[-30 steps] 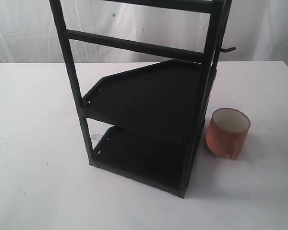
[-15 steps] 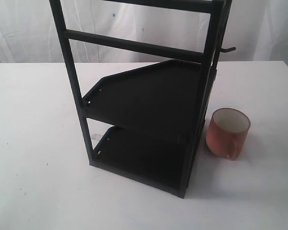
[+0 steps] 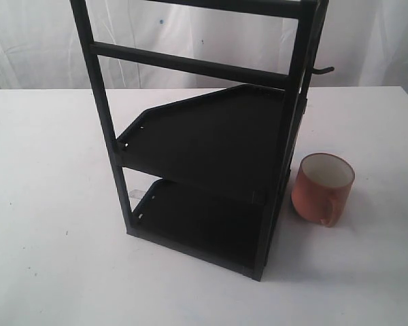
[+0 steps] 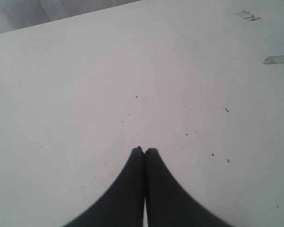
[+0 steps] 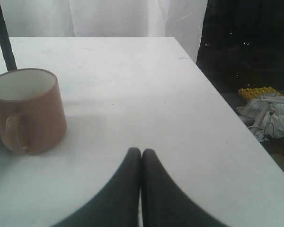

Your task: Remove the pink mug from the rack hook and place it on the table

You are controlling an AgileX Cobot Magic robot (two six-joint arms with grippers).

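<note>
The pink mug (image 3: 322,188) stands upright on the white table (image 3: 47,204), just right of the black rack (image 3: 211,146), its handle turned toward the front. The rack hook (image 3: 322,70) juts from the right upright, bare. In the right wrist view the pink mug (image 5: 29,110) sits apart from my right gripper (image 5: 141,152), which is shut on nothing above the table (image 5: 146,85). My left gripper (image 4: 144,151) is shut too, over bare table (image 4: 132,71). Neither gripper shows in the exterior view.
The rack's two black shelves (image 3: 204,139) fill the middle of the table. A rack upright (image 5: 4,35) stands behind the mug. The table's edge (image 5: 227,106) runs close by, with clutter (image 5: 270,106) on the floor beyond. Bits of tape (image 4: 278,59) lie on the tabletop.
</note>
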